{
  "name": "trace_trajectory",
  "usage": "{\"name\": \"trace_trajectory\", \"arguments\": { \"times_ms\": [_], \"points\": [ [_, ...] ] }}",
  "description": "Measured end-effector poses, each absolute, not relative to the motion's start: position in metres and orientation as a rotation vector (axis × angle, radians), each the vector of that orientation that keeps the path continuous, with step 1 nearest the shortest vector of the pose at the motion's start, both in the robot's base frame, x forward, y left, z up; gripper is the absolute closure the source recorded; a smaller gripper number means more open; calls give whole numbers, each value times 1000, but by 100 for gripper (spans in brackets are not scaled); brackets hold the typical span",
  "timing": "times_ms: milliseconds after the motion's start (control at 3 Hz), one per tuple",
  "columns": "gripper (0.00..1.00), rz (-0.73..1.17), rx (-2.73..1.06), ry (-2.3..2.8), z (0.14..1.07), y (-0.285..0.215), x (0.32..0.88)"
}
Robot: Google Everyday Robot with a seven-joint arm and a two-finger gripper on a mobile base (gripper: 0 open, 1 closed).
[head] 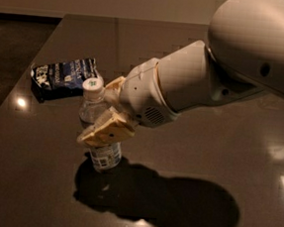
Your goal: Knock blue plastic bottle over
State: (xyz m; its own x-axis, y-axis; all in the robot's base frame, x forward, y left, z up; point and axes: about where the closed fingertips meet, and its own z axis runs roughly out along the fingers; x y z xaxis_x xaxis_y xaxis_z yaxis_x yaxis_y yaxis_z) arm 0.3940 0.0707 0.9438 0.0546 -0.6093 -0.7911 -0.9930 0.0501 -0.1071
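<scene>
The blue plastic bottle (90, 112) stands on the dark table, a little left of centre. It is clear with a white cap and a pale label, and its top leans slightly to the left. My gripper (108, 105) reaches in from the right at the bottle's mid height. It is closing, with the near beige finger (107, 128) across the front of the bottle and the far finger (116, 83) behind it. The bottle's middle is hidden by the near finger.
A dark blue snack bag (63, 76) with white print lies just behind and left of the bottle. The table (37, 176) has its left edge close to the bag, with dark floor beyond. My arm's shadow falls in front of the bottle.
</scene>
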Motion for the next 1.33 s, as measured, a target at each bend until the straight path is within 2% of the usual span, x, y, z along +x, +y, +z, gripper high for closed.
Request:
{"name": "trace_trajectory", "arguments": {
  "times_ms": [333,667,1333],
  "points": [
    [86,593,-1700,1652,970,59,399],
    [100,433,-1815,1697,988,38,404],
    [100,63,-2095,1777,954,-22,422]
  ]
}}
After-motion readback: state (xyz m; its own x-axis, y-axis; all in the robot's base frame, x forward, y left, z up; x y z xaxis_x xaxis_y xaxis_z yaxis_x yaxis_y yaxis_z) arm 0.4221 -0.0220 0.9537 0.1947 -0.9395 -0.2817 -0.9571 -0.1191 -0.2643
